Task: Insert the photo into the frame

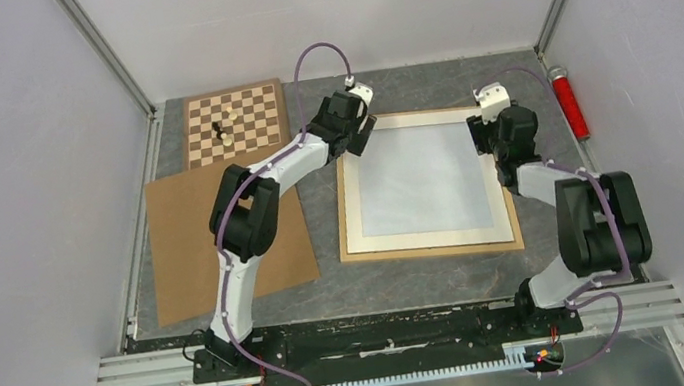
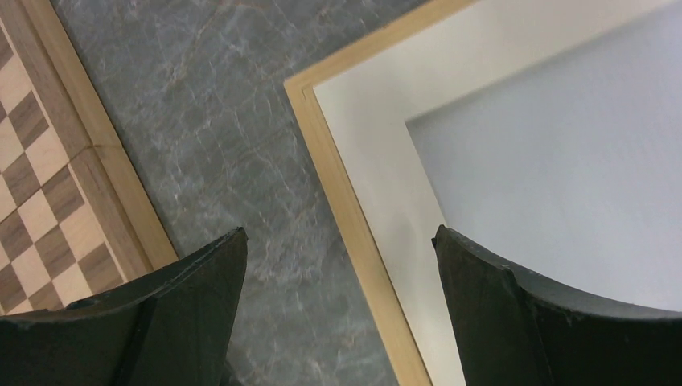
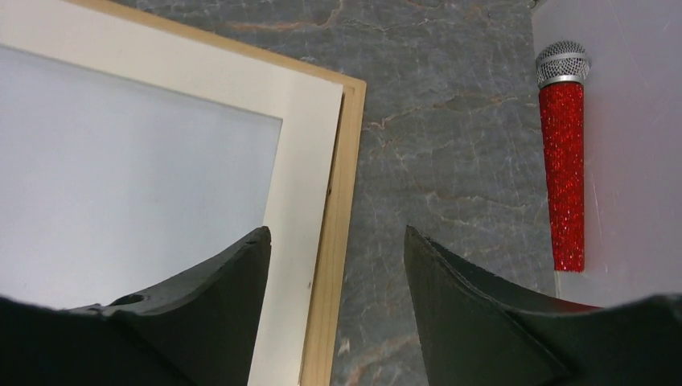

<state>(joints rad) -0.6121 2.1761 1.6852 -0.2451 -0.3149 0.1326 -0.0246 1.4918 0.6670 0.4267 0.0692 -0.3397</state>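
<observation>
The light wood frame [image 1: 427,253] lies flat at the table's centre-right, holding a cream mat [image 1: 355,221] around a plain pale grey sheet [image 1: 422,180]. No photo with a sunset lake shows in any view. My left gripper [image 1: 363,140] is open and empty over the frame's far left corner. In the left wrist view its jaws [image 2: 339,233] straddle the frame's wooden edge [image 2: 334,173]. My right gripper [image 1: 491,144] is open and empty over the far right corner. In the right wrist view its jaws [image 3: 337,230] straddle the wooden edge [image 3: 346,145].
A checkered chessboard [image 1: 237,122] with a few pieces [image 1: 222,132] lies at the far left and also shows in the left wrist view [image 2: 40,201]. A brown backing board [image 1: 186,245] lies under the left arm. A red glitter microphone [image 1: 569,103] [image 3: 564,161] lies along the right wall.
</observation>
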